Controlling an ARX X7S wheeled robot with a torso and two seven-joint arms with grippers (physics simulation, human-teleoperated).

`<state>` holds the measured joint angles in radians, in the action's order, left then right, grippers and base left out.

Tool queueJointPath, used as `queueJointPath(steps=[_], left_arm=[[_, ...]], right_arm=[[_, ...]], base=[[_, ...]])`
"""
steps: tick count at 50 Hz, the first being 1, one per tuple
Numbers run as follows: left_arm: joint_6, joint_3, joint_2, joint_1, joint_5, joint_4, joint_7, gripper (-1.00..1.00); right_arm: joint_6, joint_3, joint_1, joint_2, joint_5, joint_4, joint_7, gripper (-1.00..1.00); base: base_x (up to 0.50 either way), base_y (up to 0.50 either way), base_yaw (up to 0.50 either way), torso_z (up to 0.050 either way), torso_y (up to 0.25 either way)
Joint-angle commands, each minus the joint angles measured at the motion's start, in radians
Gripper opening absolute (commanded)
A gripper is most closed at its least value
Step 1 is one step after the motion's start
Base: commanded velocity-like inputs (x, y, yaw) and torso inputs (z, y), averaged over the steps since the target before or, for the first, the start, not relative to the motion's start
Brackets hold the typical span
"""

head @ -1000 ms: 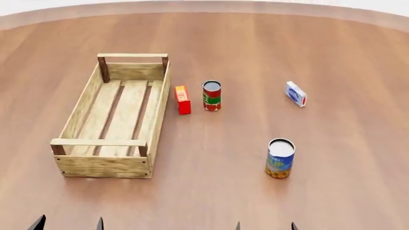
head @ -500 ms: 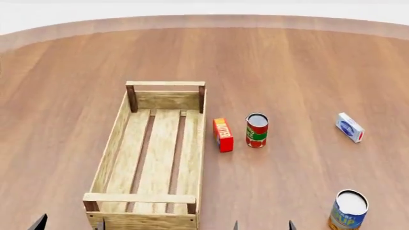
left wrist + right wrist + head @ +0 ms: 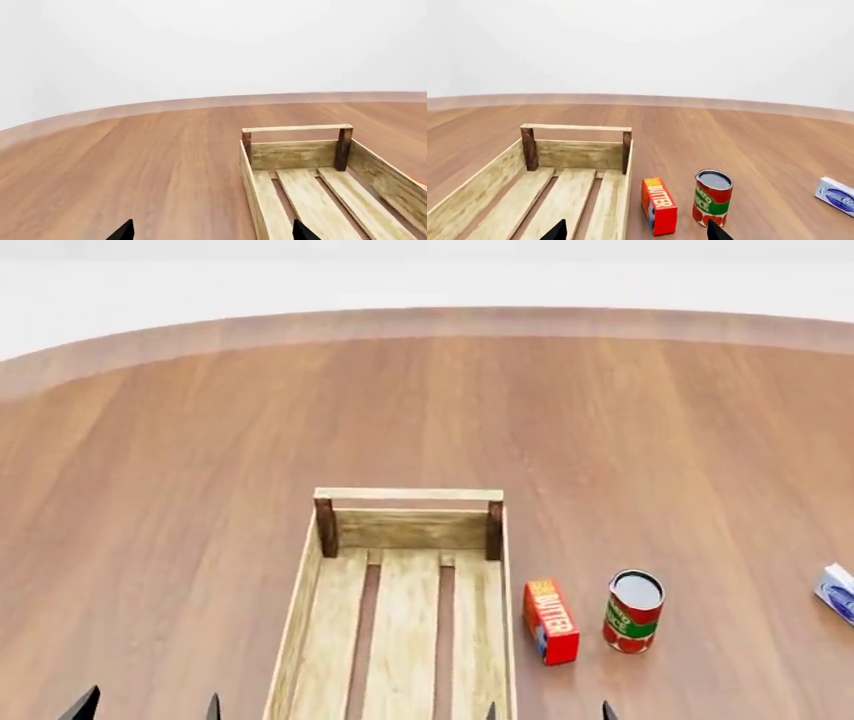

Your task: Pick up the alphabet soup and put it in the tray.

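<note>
The left gripper (image 3: 210,232) shows only as two dark fingertips at the edge of its wrist view, spread wide apart with nothing between them. In the head view the same gripper (image 3: 147,707) appears as two dark points at the lower edge, to the left of the tray. The right gripper (image 3: 637,231) is likewise two dark tips set well apart and pinching nothing; in the head view (image 3: 550,710) its tips sit at the lower edge, one over the tray's right wall and the other beside it.

One tray (image 3: 501,610) lies on the wooden table (image 3: 174,470), a slatted light-wood crate with three floor slats and two dark corner posts under its far end rail; its near end is cut off by the frame. The left wrist view shows that far end (image 3: 297,128).

Just beside the tray's right wall stands one red-orange butter box (image 3: 550,621), apart from the wall. Near it, further right, stands one red-and-green can (image 3: 633,611), upright with a grey top. One white-and-blue box (image 3: 838,592) lies well apart at the right edge, partly cut off.

The alphabet soup shows in none of the three current views.
</note>
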<state>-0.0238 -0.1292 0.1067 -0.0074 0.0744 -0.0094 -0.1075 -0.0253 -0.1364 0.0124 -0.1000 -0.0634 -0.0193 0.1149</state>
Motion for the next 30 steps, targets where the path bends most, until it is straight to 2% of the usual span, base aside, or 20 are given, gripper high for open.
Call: queueJointPath(steps=[1, 14, 20, 23, 30], left_arm=[[-0.001, -0.014, 0.01, -0.001, 0.012, 0.0, -0.011, 1.0], [-0.004, -0.026, 0.02, -0.004, 0.024, -0.004, -0.021, 1.0], [-0.004, -0.03, 0.025, -0.002, 0.03, 0.0, -0.027, 1.0], [-0.003, -0.026, 0.027, -0.001, 0.039, 0.0, -0.029, 1.0], [-0.001, -0.031, 0.031, 0.004, 0.046, 0.007, -0.036, 1.0]], right_arm=[[-0.001, -0.01, 0.002, -0.012, -0.014, -0.001, 0.015, 1.0], [-0.004, -0.02, 0.004, -0.021, -0.031, -0.004, 0.025, 1.0], [0.035, 0.001, -0.004, -0.019, -0.063, 0.024, 0.05, 1.0], [0.151, 0.04, -0.022, -0.024, -0.099, 0.124, 0.097, 1.0], [0.271, 0.136, -0.092, -0.035, -0.223, 0.239, 0.139, 1.0]], base=[[0.5, 0.03, 0.0, 0.0, 0.0], [0.5, 0.0, 0.0, 0.0, 0.001], [0.04, 0.0, 0.0, 0.0, 0.0], [0.0, 0.0, 0.0, 0.0, 0.0], [0.0, 0.0, 0.0, 0.0, 0.0]])
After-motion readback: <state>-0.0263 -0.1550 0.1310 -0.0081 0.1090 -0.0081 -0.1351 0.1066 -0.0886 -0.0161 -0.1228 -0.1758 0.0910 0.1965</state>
